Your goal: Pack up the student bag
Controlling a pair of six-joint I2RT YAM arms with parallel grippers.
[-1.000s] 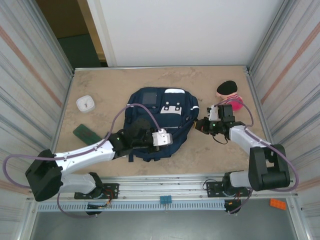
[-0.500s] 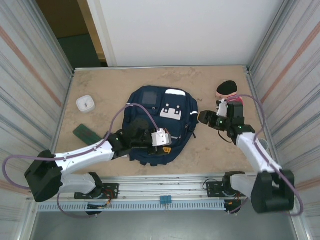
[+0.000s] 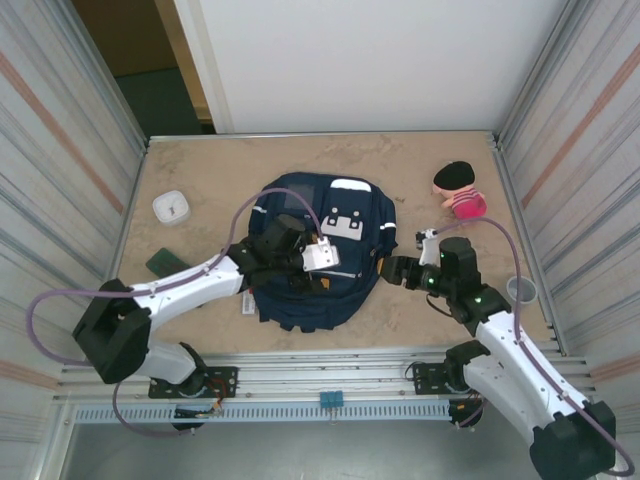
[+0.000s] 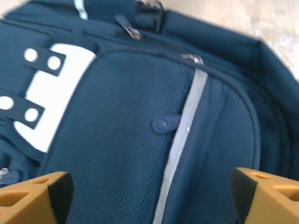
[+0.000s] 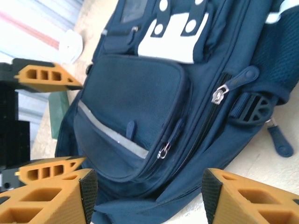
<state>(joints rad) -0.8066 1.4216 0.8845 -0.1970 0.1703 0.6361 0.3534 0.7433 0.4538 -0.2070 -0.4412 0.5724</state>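
Across the middle of the tan stone-patterned table (image 3: 200, 170) lies the large navy blue fabric student bag (image 3: 345, 290), flat on its back with its front face up and its square window pocket (image 3: 291, 198) towards 11 o'clock.

Both arms are close to it. The left gripper (image 4: 149, 189) hangs just over the bag's centre with its orange fingers spread wide and nothing between them. The right gripper (image 5: 147, 192) sits low at the bag's 4 o'clock edge, likewise parted and empty, looking across the front.

Every zip I can make out looks shut, so I judge that the step in hand is getting the bag open and that nothing has gone inside yet. The next move calls for a fine pinch on a small target, most likely the main compartment's metal zip pull (image 5: 217, 95), which lies nearest the right gripper. The other arm would need to pin the soft fabric so the bag does not slide along with the tug.

The bag is limp and slightly rumpled. A mesh front pocket (image 5: 131, 102) is crossed by a pale reflective stripe (image 4: 184, 135). Above it sits a white patch (image 4: 51, 93) under two dark tabs with white dots.

Candidates for packing wait around it:
- A pink and black plush toy (image 3: 458, 188) at 2 o'clock
- A small white container (image 3: 172, 207) at 10 o'clock
- A flat dark green object (image 3: 168, 266) at 9 o'clock
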